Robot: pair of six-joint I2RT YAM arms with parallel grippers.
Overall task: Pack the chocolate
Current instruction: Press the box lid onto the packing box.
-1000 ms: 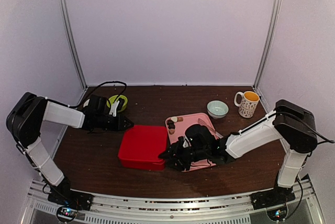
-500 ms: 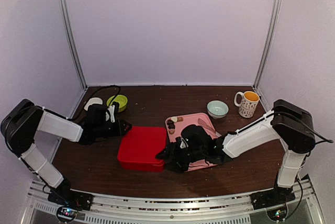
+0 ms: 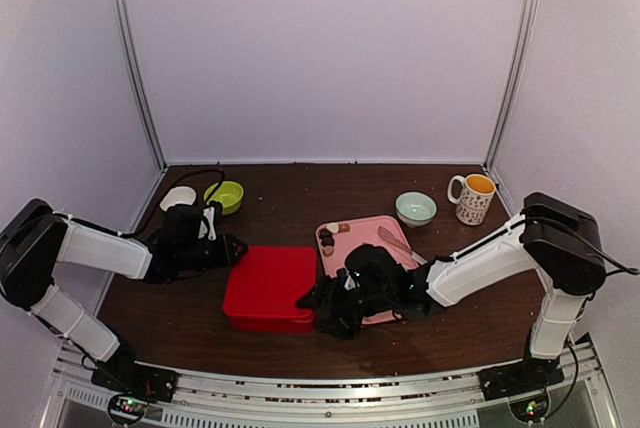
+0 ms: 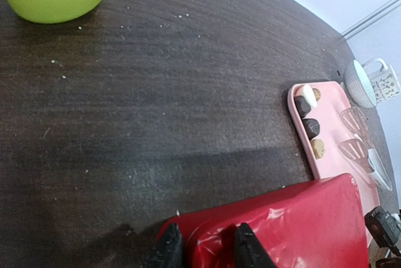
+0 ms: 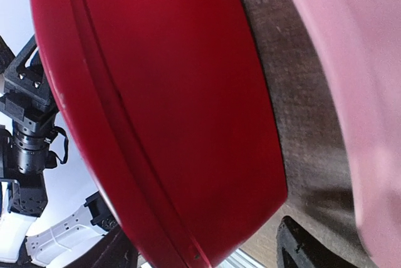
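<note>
The red box [image 3: 268, 286] needs steadying while its lid is opened: right tool [image 5: 207, 243] straddles it apart, left tool [image 4: 207, 250] clamping cannot be told

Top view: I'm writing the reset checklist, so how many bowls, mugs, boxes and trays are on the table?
Bowls: 2, the green bowl and the pale bowl
Mugs: 1, the mug
Boxes: 1, the red box
Trays: 1, the pink tray
Total: 5
Not counted: the white item beside the green bowl, too unclear to class.

Box [image 3: 272, 286] left of tray [image 3: 372, 230]; chocolate [image 3: 327, 239] on tray.
</note>
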